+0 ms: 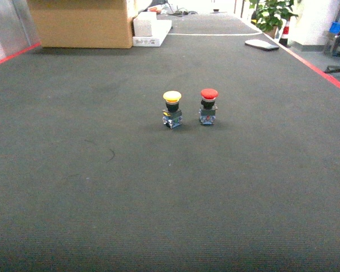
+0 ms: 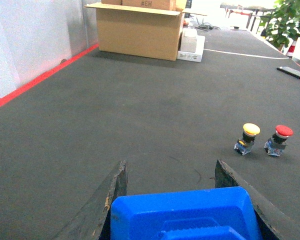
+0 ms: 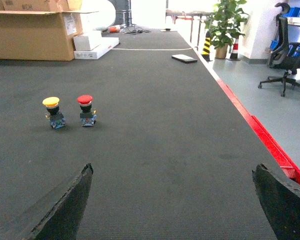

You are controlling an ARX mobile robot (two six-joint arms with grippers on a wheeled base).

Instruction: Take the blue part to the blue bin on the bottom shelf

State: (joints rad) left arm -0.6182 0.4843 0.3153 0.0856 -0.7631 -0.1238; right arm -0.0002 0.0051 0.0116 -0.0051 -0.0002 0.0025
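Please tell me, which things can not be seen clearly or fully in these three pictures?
- Blue part, left wrist view: bottom edge cuts it off; full shape unknown. It sits between the left tool fingers.
- Blue bin and bottom shelf: clear in no view.
- Right tool, right wrist view: only open fingertips show.
- Both tools: outside the head view.
- Yellow button and red button: base details too small.
- Cardboard box: print too small.

The only writing to be made out is dark stamped lettering on the cardboard box [image 2: 140, 30], which looks like "#EH" in both wrist views. A white label on the box's side [image 3: 68, 23] is too small to read.
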